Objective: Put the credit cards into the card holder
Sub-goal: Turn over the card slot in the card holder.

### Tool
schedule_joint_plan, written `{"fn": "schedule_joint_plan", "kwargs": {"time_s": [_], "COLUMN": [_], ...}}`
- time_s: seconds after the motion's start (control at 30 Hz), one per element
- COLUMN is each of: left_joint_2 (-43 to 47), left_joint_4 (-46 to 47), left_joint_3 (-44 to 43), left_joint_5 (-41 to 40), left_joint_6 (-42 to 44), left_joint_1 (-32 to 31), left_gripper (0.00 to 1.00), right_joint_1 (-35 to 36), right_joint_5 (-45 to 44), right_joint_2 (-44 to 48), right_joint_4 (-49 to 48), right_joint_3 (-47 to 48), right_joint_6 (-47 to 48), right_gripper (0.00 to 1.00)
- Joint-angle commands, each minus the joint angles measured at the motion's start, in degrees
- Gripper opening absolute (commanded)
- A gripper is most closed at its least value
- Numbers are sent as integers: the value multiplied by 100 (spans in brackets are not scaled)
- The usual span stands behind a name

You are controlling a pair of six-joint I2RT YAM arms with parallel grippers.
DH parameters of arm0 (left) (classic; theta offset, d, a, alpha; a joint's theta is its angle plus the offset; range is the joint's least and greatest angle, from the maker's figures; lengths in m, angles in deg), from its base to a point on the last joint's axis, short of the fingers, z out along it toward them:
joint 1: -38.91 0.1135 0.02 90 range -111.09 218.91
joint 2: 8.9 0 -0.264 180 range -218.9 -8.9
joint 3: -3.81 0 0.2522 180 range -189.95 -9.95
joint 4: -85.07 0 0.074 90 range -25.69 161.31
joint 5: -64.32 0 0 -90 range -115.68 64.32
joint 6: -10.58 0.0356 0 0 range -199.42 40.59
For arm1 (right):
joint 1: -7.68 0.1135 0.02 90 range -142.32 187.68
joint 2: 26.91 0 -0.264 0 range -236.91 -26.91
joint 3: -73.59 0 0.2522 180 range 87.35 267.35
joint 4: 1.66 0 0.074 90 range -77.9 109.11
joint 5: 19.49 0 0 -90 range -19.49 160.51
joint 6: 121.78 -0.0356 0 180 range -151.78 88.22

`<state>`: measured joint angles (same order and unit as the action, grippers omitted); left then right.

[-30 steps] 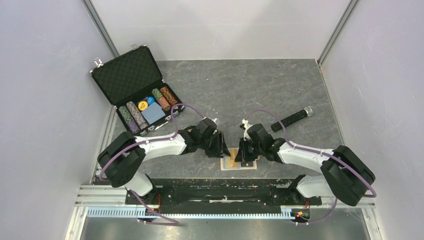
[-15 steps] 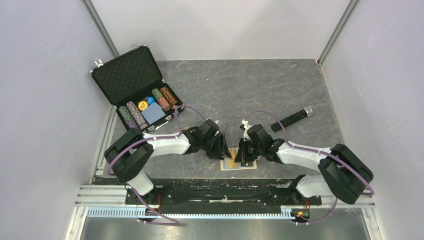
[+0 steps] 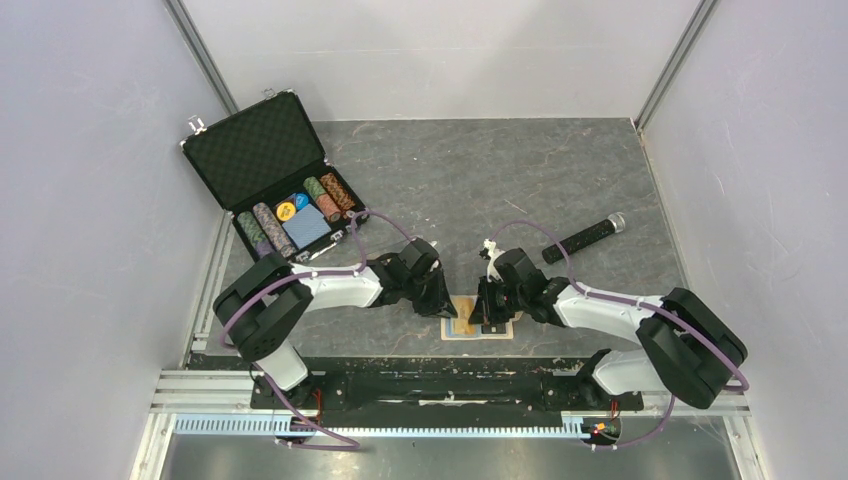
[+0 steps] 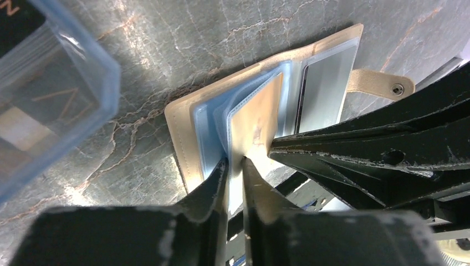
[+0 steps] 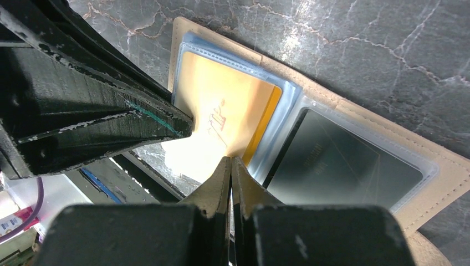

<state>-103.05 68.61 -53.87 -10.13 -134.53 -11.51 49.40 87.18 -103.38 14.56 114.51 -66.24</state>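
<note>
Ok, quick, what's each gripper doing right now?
Left gripper: nearly closed, pinching the light blue plastic pocket of the tan leather-like card holder.
Right gripper: closed, pinching the thin orange-gold credit card.

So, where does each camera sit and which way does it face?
Top external: above and behind, facing down at the table; left arm, right arm show.
Left wrist: on that arm, looking past the left gripper at the card holder.
Right wrist: likewise, past the right gripper at the orange-gold card.
Shared: wrist views both show holder, card, other gripper.
</note>
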Motion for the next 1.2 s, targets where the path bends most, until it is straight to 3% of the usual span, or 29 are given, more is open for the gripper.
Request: {"fn": "schedule_joint_plan", "kwargs": {"time_s": [0.0,0.17,0.37,0.43,0.57,0.7,1.17], "left_joint_2": [42,421,878,972,895,703,81], "left_joint_4": [418,-396,-1748,-1881,-1676,-1293,-544], "left_joint_3": [12,-43,-333,-396,-498,-551,-1080], "left_joint_5": [60,-272,-792,-832,-533,-216,130], "left_joint_6": [-210,-74,266,273,212,104,-200], "left_joint_1": [-21,-21,-23,-21,-30,-47,-293], "left_gripper": [12,3,3,8,28,40,44], "right_joint_1": [11,12,-53,-96,-230,-391,-708], "right_joint_5": [-46,-182,-504,-618,-657,-696,-856], "right_joint_2": [169,671,1163,1263,1358,1510,1849], "right_joint_4": [-160,-69,272,382,520,695,1083], "right_joint_3": [-67,67,275,303,266,246,290], "right_joint_6": [67,45,23,11,-42,-32,72], "right_gripper": [1,4,8,8,8,9,10]}}
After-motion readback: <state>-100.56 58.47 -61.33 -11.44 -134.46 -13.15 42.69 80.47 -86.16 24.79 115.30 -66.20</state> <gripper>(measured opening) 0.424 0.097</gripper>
